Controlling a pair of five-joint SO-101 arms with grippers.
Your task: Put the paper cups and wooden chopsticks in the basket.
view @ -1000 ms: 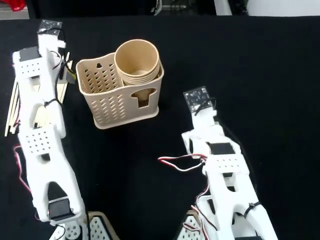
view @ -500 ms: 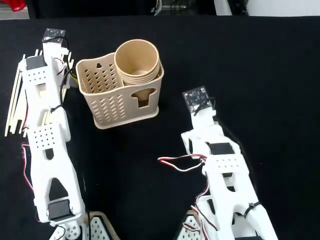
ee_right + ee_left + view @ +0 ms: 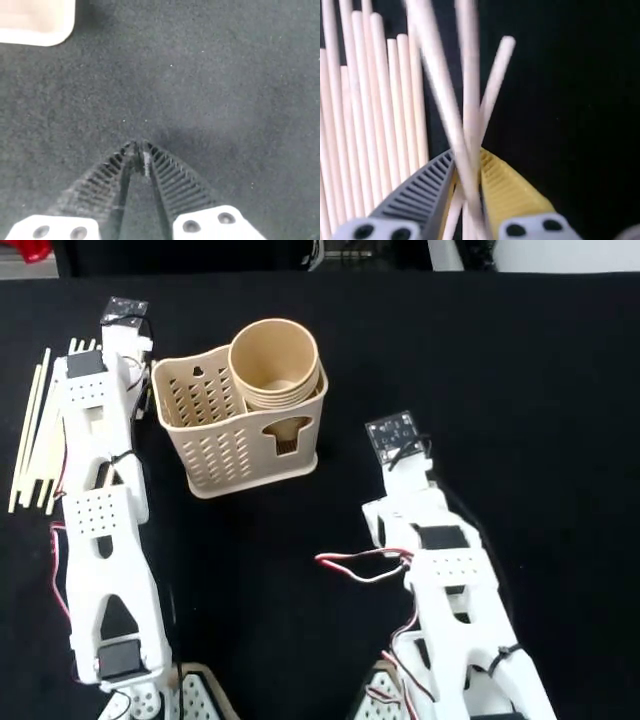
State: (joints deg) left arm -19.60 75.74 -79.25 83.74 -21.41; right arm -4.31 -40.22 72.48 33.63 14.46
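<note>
The left arm (image 3: 95, 500) is swinging rightward from where it was before, and its wrist is now standing just beside the basket (image 3: 230, 455) in the upper left of the high view. The left gripper (image 3: 466, 156) is pinching a few wooden chopsticks (image 3: 470, 95), while the remaining chopsticks (image 3: 30, 440) are lying at the left edge. The paper cups (image 3: 275, 360) are sitting in the basket. The right gripper (image 3: 136, 150) is hanging pressed together over the black table (image 3: 225, 75).

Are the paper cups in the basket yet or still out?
In: the stacked paper cups stand upright inside the basket, rims above its wall.
</note>
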